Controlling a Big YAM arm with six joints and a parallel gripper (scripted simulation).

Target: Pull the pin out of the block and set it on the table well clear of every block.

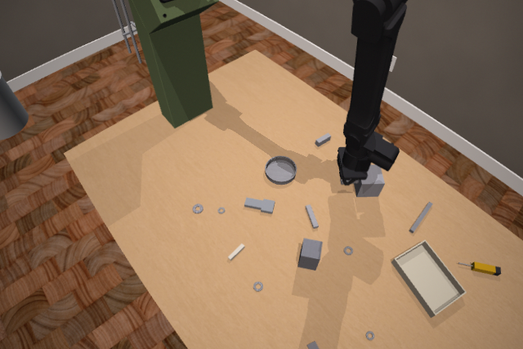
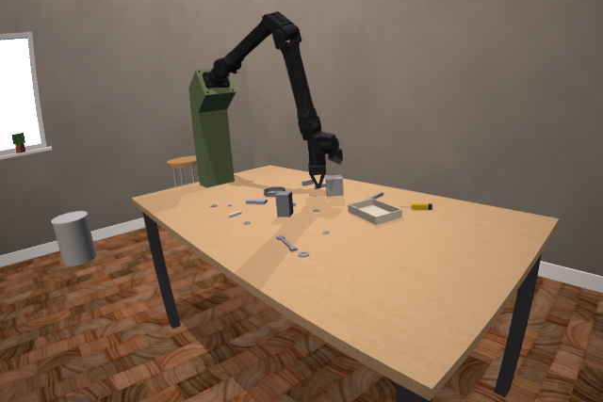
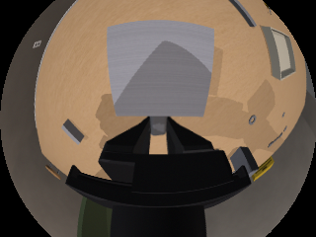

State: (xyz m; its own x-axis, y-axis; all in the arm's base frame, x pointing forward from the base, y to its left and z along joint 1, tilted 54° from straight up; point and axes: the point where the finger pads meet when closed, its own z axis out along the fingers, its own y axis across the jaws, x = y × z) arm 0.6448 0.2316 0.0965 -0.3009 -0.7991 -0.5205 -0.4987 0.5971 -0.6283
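Note:
The pin's light grey block [image 1: 369, 185] stands on the table at the right; it also shows in the exterior view [image 2: 334, 185] and fills the upper middle of the wrist view [image 3: 161, 69]. My gripper [image 1: 350, 179] points down at the block's left side, close against it. It is shut on the small grey pin [image 3: 158, 126], which shows between the fingertips right at the block's near face. I cannot tell whether the pin's far end sits in the hole. A second, darker grey block [image 1: 310, 253] stands apart, nearer the table's front.
A round dish [image 1: 280, 170] lies left of the gripper. Grey bars [image 1: 312, 216] [image 1: 420, 217] [image 1: 323, 139], a stepped plate [image 1: 259, 204] and several washers lie scattered. An open tray [image 1: 427, 277] and a yellow screwdriver [image 1: 481, 268] lie at the right. The green arm pedestal [image 1: 172, 41] stands at the back.

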